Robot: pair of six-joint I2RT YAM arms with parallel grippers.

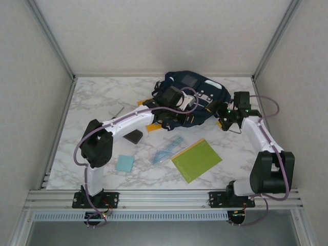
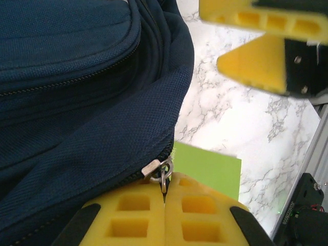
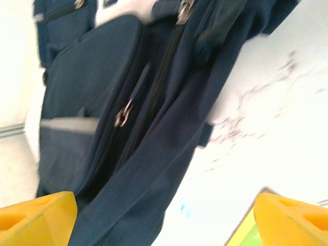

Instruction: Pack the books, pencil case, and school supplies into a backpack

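Backpack (image 1: 177,81), soft and limp, far-centre on table (image 1: 102,102): left gripper (image 2: 165,187) pinched tight on zipper pull (image 2: 160,168), likely its surest hold; right gripper (image 3: 164,205) spread wide, empty, alongside.

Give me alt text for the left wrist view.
The left gripper is shut on the metal zipper pull of the navy backpack. Beyond, a lime-green notebook lies on the marble table; the right gripper hangs open at top right.

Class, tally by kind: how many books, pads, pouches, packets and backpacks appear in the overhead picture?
Books: 2, the lime-green notebook and the orange-yellow book
Pads: 1, light-blue pad
Pouches: 1, dark pouch
Packets: 1, clear packet
Backpacks: 1, navy backpack
Total: 6
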